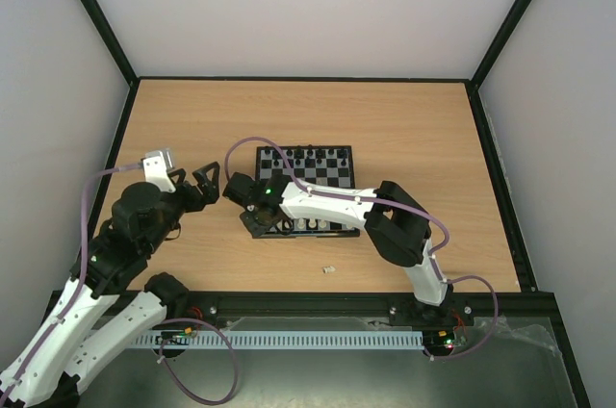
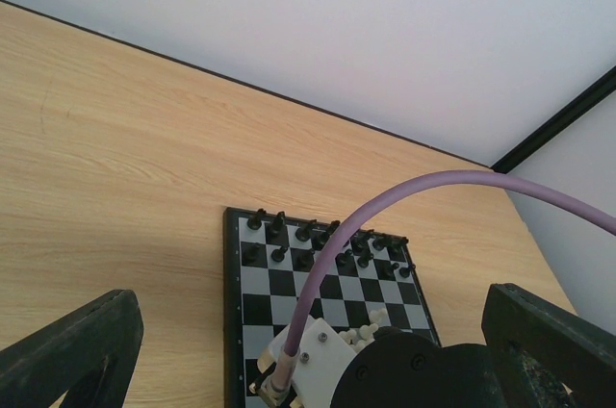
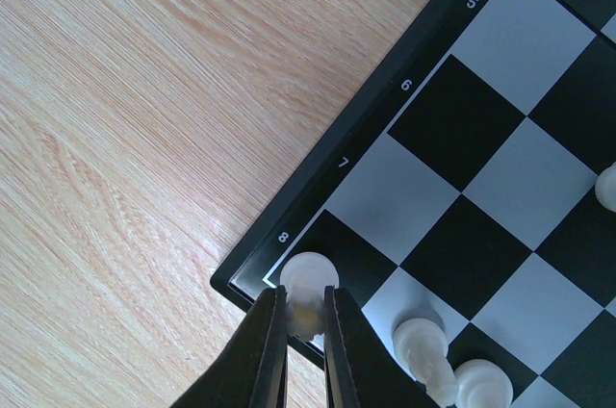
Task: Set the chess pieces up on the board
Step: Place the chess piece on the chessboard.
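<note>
Black pieces (image 1: 308, 156) look ranked; I judge white unfinished, my right hand (image 3: 306, 317) pinching a white piece (image 3: 308, 278) at the corner of the board (image 3: 332, 172), left hand (image 2: 310, 312) wide.

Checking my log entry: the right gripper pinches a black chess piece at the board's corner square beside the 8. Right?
Not quite. The right wrist view shows the chess piece in the right gripper is cream-white, not black; it is at the corner square of the board beside the 8.
</note>
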Action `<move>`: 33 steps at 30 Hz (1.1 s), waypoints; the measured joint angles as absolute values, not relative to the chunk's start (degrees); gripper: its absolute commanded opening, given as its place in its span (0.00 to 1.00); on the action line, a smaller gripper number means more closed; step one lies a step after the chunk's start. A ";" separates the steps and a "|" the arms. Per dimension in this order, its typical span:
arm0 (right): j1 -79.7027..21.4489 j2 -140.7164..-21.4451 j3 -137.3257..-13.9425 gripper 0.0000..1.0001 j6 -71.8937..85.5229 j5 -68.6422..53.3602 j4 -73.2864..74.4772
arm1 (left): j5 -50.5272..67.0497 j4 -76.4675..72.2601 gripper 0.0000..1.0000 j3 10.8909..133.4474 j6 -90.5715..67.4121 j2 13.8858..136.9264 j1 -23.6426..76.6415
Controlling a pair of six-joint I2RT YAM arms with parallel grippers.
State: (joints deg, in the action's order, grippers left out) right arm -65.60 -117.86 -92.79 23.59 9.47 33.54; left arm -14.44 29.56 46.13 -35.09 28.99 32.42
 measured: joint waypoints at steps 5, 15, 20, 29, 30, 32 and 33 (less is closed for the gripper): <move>-65.60 -117.86 -92.73 0.10 23.59 9.58 33.54 | -14.44 29.56 1.00 46.13 -35.07 28.97 32.42; -65.60 -117.86 -91.68 0.11 23.62 9.78 33.45 | -14.46 29.54 0.99 46.13 -35.05 30.02 32.45; -65.60 -117.82 -90.65 0.14 23.66 10.07 32.77 | -14.46 29.54 1.00 46.13 -35.05 30.44 32.42; -65.43 -117.82 -89.36 0.37 23.94 10.15 32.38 | -14.46 29.54 1.00 46.13 -35.05 30.46 32.42; -65.36 -117.75 -89.27 0.38 23.92 10.15 32.14 | -14.46 29.54 1.00 46.13 -35.05 30.46 32.42; -65.34 -117.62 -88.95 0.38 23.79 10.15 31.79 | -14.46 29.54 1.00 46.13 -35.05 30.46 32.42; -65.34 -117.56 -88.84 0.38 23.73 10.13 31.68 | -14.46 29.54 1.00 46.15 -35.05 30.48 32.42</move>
